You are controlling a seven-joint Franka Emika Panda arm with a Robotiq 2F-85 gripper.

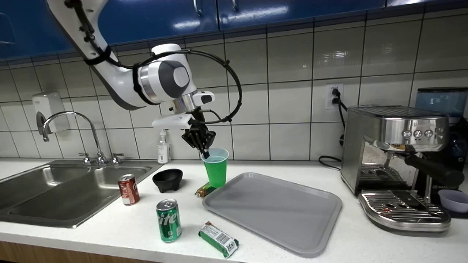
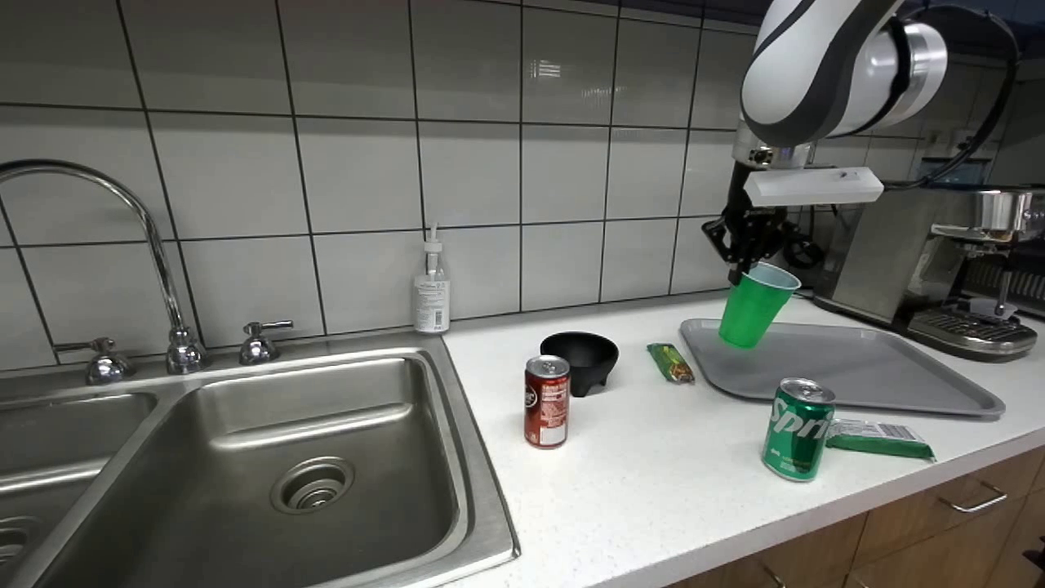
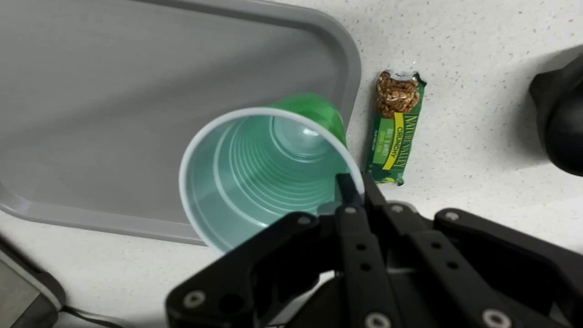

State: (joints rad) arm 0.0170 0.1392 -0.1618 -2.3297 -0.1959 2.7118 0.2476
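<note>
While a green cup (image 1: pixel 215 171) leans in its grip, the hand (image 3: pixel 360 184) pinches the rim, one finger inside the mouth and the other against the outer wall. The cup is over the end of a grey tray (image 1: pixel 274 215) nearest the sink (image 2: pixel 384 498), its mouth facing upward at a slant; the base hangs clear of the tray. From above, the wrist view looks into a pale, ribbed interior. Just beside that end of the tray, a granola bar (image 3: pixel 395 132) in a green wrapper printed Nature Valley Crunchy lies flat on the speckled white bench (image 2: pixel 637 482). Farther towards the sink, a black bowl (image 1: pixel 168 179) stands on stubby legs, and near it a red drinks can (image 1: pixel 128 190) stands upright. Closer to the front edge of the bench a green Sprite can (image 1: pixel 169 221) is also upright, with a green-and-white packet (image 1: pixel 219 239) lying near it, just in front of the tray. The sink is steel with two basins, and a curved chrome faucet (image 2: pixel 153 233) rises at its back edge. A pump bottle (image 2: pixel 432 298) with a white label stands near the sink's back corner. Past the opposite end of the tray stands a steel espresso machine (image 1: pixel 396 122).
</note>
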